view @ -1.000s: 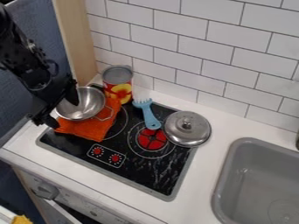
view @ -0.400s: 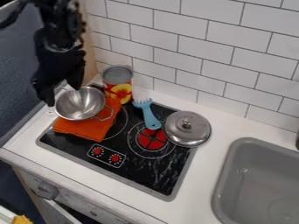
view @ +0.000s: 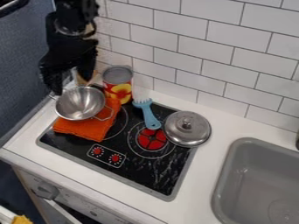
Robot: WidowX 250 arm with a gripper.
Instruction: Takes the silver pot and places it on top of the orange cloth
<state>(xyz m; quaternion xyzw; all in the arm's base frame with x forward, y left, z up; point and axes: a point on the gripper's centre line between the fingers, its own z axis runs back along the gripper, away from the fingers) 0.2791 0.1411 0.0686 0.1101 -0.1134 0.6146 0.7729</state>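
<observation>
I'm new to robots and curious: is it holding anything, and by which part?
Nothing is held: the gripper hangs near the silver pot with its fingers apart, and the pot rests on the orange cloth.

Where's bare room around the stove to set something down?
Counter: strip between stove and sink. Stove: front-right part, right of the knobs.
Crowded back left: pot on cloth, can close by, pincer above. Brush and lid occupy back middle and right.
</observation>
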